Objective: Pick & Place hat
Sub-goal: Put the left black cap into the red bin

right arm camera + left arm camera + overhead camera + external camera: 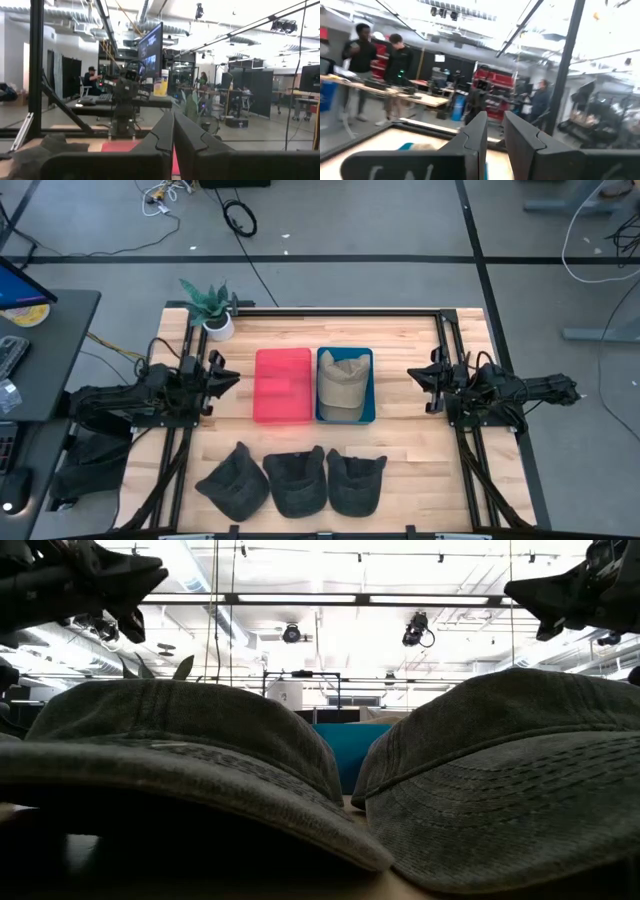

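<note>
Three dark grey hats lie side by side on their brims at the table's near edge: left, middle, right. Two of them fill the low view. A tan hat sits inside the blue bin, next to a red bin. My left gripper hovers left of the red bin, level, with a narrow gap between its fingers. My right gripper hovers right of the blue bin, shut. Both are empty.
A potted plant stands at the far left corner of the table. A black frame runs along the far edge and both sides. Bare wood lies between the bins and the row of hats. People stand in the room beyond.
</note>
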Action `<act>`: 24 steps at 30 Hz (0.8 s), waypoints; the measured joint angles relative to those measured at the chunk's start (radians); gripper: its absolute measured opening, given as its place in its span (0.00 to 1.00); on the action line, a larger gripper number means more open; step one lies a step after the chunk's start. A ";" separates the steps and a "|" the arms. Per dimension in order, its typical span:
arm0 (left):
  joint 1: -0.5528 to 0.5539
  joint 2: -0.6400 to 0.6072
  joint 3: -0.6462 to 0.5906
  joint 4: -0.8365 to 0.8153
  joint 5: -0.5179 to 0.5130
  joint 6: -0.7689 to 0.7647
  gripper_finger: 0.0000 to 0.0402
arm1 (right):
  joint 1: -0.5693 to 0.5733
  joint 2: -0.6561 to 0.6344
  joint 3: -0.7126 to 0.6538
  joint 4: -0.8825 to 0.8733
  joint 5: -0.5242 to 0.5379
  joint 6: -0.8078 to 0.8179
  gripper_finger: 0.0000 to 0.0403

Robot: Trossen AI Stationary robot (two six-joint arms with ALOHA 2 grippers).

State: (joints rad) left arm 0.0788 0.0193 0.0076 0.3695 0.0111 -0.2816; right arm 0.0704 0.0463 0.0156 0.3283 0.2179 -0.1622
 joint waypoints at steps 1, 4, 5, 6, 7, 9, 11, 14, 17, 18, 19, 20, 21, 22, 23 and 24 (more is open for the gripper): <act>0.000 0.000 0.000 0.006 0.011 -0.009 0.17 | 0.000 0.000 0.000 -0.004 0.000 -0.003 0.03; 0.000 0.000 0.000 0.030 0.040 -0.023 0.17 | 0.000 0.000 0.000 -0.057 0.000 -0.027 0.03; 0.000 0.000 0.000 0.033 0.045 -0.023 0.17 | 0.000 0.000 0.000 -0.086 0.001 -0.041 0.03; 0.000 0.000 0.000 0.038 0.048 -0.023 0.17 | 0.000 0.000 0.000 -0.118 0.001 -0.057 0.03; 0.000 0.000 0.000 0.046 0.051 -0.023 0.17 | 0.000 0.000 0.000 -0.148 0.002 -0.074 0.03; 0.000 0.000 0.000 0.051 0.058 -0.023 0.17 | 0.000 0.000 0.000 -0.207 0.003 -0.108 0.03; 0.000 0.001 0.000 0.058 0.059 -0.032 0.17 | 0.000 0.000 0.000 -0.262 0.003 -0.138 0.03; 0.000 0.000 0.000 0.090 0.059 -0.066 0.17 | 0.000 0.007 0.000 -0.281 0.002 -0.137 0.03; 0.000 0.001 0.000 0.142 0.069 -0.098 0.17 | 0.000 0.007 0.000 -0.275 0.002 -0.135 0.03; 0.000 0.001 0.000 0.158 0.082 -0.103 0.17 | 0.000 0.007 0.000 -0.269 0.002 -0.135 0.03; -0.002 0.001 0.000 0.172 0.096 -0.106 0.17 | 0.000 0.007 0.000 -0.259 0.002 -0.135 0.03; -0.007 0.001 0.000 0.190 0.109 -0.108 0.17 | 0.000 0.007 0.000 -0.249 0.002 -0.135 0.03; -0.013 0.001 0.000 0.210 0.123 -0.108 0.17 | 0.000 0.007 0.001 -0.238 0.002 -0.135 0.03; -0.022 0.001 0.000 0.231 0.135 -0.108 0.17 | 0.000 0.007 0.001 -0.230 0.002 -0.135 0.03; -0.033 0.001 0.000 0.249 0.145 -0.107 0.17 | 0.000 0.007 0.002 -0.227 0.002 -0.135 0.03; -0.045 0.001 0.000 0.264 0.155 -0.103 0.17 | 0.000 0.007 0.002 -0.228 0.002 -0.135 0.03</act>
State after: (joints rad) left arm 0.0336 0.0200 0.0078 0.6335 0.1659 -0.3848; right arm 0.0700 0.0536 0.0174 0.1003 0.2203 -0.2970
